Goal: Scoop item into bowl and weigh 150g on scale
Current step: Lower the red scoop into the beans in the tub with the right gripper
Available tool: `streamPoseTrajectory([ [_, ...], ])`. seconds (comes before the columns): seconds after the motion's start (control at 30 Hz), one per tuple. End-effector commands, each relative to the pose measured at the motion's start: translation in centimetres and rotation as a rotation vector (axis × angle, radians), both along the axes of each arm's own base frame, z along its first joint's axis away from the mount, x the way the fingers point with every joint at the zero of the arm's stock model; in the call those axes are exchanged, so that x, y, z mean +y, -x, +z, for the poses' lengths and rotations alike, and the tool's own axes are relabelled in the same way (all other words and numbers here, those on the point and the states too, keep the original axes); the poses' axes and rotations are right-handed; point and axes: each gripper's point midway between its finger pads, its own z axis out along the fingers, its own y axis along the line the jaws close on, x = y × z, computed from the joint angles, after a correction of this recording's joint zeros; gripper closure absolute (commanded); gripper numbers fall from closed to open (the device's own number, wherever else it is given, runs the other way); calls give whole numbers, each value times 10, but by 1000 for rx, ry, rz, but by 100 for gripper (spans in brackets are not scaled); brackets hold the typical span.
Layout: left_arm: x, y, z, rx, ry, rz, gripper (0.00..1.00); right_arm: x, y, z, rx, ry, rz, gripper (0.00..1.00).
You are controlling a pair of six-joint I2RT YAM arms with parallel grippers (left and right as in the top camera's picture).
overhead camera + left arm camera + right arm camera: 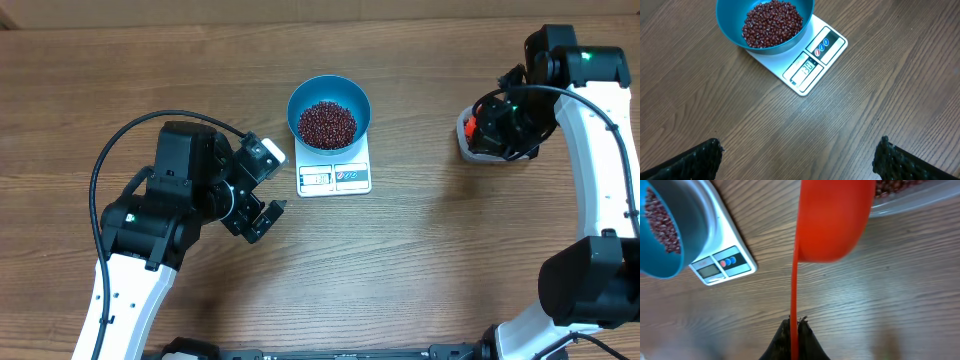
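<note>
One blue bowl (300,95) of beans (327,123) stands on one scale (334,178), with an arm at each side.
Overhead: the right arm bends over a clear tub (467,150). Left wrist: the left pincer (799,145) is wide open and empty above the table (890,75). Right wrist: the right pincer (795,330) is closed on the handle of one orange scoop (832,220).
</note>
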Motion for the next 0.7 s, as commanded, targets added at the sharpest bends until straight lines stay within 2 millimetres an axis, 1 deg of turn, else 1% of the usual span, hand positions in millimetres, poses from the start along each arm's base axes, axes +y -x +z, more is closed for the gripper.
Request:
streamPoseTrajectory([
  [0.0, 0, -4, 9, -19, 11, 12, 0, 10, -3, 7, -24, -52, 4, 96],
  [0.33, 0, -4, 9, -19, 11, 12, 0, 17, -5, 10, -35, -99, 7, 96],
  [0.5, 0, -4, 9, -19, 11, 12, 0, 17, -1, 10, -31, -96, 35, 97],
  [0.67, 0, -4, 9, -19, 11, 12, 0, 11, 4, 7, -9, -57, 36, 97],
])
